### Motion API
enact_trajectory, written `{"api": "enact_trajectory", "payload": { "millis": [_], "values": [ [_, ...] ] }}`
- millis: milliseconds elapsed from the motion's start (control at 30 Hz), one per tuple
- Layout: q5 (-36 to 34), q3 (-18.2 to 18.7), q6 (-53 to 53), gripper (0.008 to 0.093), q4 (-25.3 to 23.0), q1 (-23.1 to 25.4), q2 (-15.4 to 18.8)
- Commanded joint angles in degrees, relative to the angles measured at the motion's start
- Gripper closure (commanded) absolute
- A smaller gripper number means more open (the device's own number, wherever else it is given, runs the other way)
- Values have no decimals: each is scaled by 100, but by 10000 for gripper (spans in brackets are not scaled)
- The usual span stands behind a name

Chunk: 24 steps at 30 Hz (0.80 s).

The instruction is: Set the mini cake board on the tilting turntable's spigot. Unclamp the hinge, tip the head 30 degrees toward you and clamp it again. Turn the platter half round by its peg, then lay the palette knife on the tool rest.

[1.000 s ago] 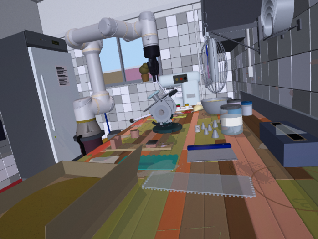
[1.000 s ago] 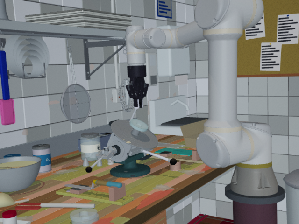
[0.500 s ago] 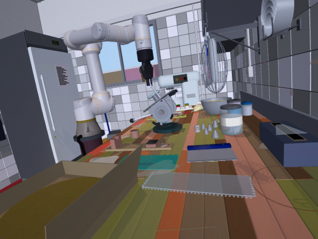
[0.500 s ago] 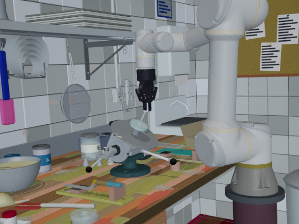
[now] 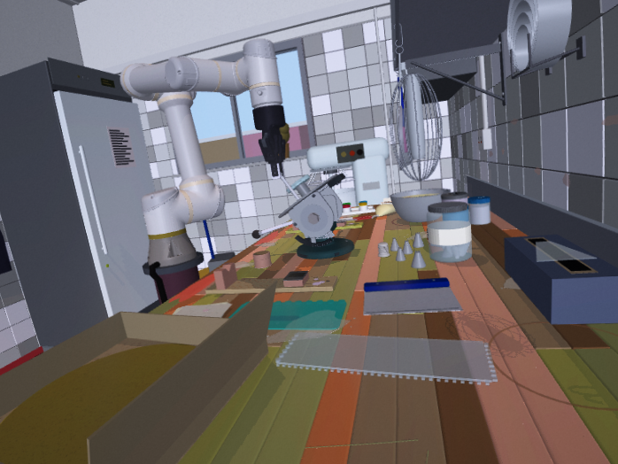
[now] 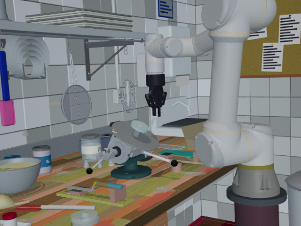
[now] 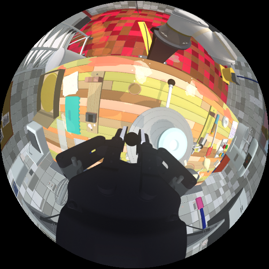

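Observation:
The black knob of the platter's peg [image 7: 132, 139] is mostly hidden between my fingers in the side cameras; only its thin white stem [image 6: 151, 122] shows below them. My gripper [image 6: 156, 113] is closed on that knob, above the raised edge of the tilted grey platter [image 6: 134, 135]. The pale round mini cake board [image 6: 139, 126] sits at the platter's centre on the spigot. The turntable's head [image 5: 314, 212] is tipped on its dark green base [image 6: 131, 171], with two ball-ended levers sticking out. The palette knife [image 6: 107, 185] with a blue and tan handle lies across the block on the green board.
Behind the turntable stand a white stand mixer [image 5: 357, 167], a steel bowl [image 5: 417, 204] and lidded jars [image 5: 449, 239]. Piping nozzles [image 5: 407, 249], a blue bench scraper [image 5: 408, 297], a clear mat and an open cardboard box [image 5: 125, 379] lie along the striped bench.

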Motion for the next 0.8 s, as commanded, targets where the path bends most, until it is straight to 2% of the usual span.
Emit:
{"api": "enact_trajectory", "payload": {
  "millis": [0,767],
  "values": [
    [-2,37,-13,934,-15,-13,-28],
    [-2,999,-119,934,-279,-119,-725]
  ]
}}
